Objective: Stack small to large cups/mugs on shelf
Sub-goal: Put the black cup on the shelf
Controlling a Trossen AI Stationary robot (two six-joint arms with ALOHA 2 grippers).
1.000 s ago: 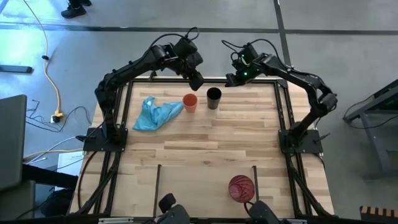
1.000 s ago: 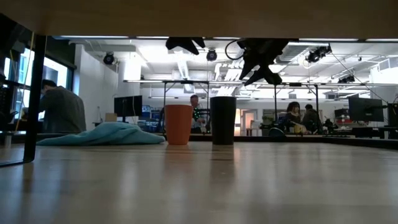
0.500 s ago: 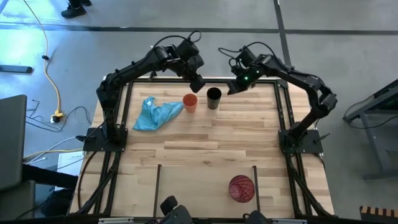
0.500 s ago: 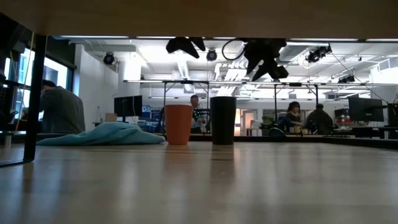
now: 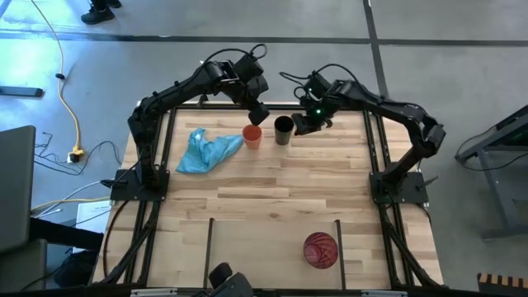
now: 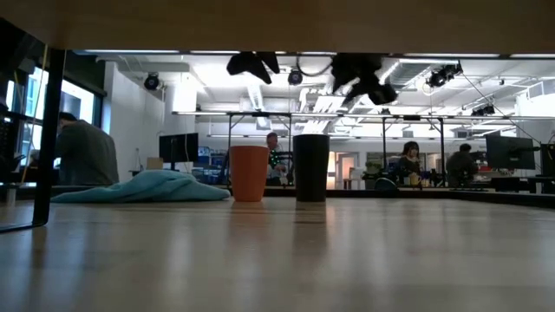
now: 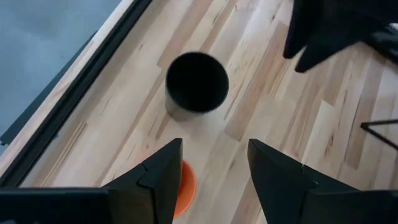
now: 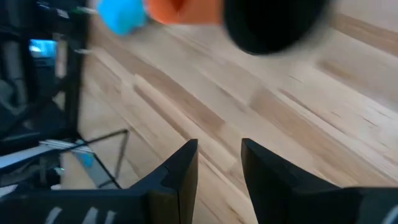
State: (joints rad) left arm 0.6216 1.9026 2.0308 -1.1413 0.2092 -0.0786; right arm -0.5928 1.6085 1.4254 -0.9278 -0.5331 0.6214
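Right end effector point(image 5: 299, 125): hovers above the surface just beside the black cup point(image 5: 283, 129), on the side away from the orange cup point(image 5: 252, 136). In its own wrist view the two fingers point(image 8: 177, 174) stand a modest gap apart with nothing between them; it holds nothing.

Left end effector point(image 5: 257, 113): hangs above the orange cup, near the black cup. Its wrist view shows the fingers point(image 7: 163, 177) spread, empty, the orange cup's rim partly hidden behind one of them and the black cup's mouth ahead.

Task items, placed relative to the black cup:
- Orange cup: upright, just beside the black cup, apart from it by a narrow gap.
- Red-pink cup point(image 5: 320, 249): well apart, at the opposite edge of the surface, between two thin black bars that mark off the shelf point(image 5: 264, 243).
- Light-blue cloth point(image 5: 205, 151): beyond the orange cup; not a task item.

Assessment: neither small cup is yet gripped. The step in hand appears to be the approach for a first pick.

Recommendations:
- The narrow gap between the two cups leaves little room for a finger; closing across a rim from above looks safer than entering between them.
- Both end effectors crowd the same spot. Judged risk: contact between the arms, or tipping the light, upright neighbour. One arm should act while the other holds clear.
- Descend squarely and lift straight before carrying.
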